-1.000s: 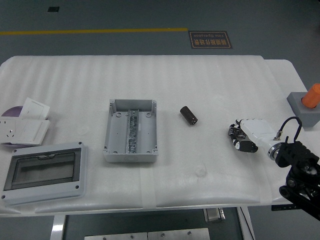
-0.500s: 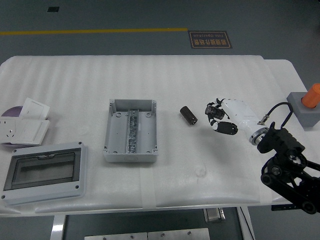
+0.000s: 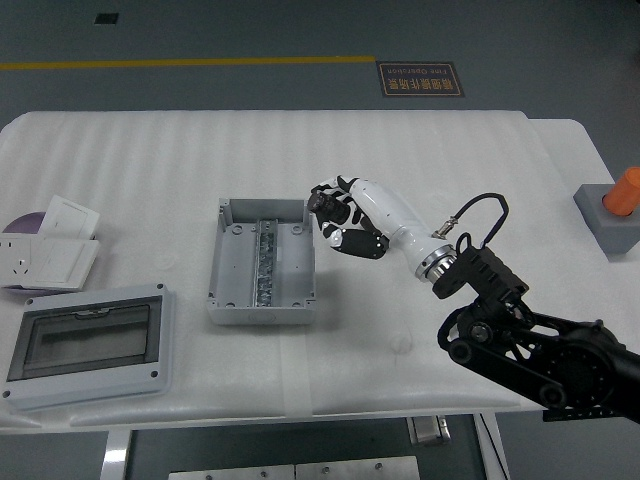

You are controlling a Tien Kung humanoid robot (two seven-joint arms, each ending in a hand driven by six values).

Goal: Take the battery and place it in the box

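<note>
My right hand [image 3: 335, 215] grips the battery [image 3: 322, 203] (fingers curled round it) at the box [image 3: 262, 262] edge; releasing here could bounce it outside.

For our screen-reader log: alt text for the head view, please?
The right hand holds the battery at the right edge of the open grey box on the white table. A lid lies front left.
</note>
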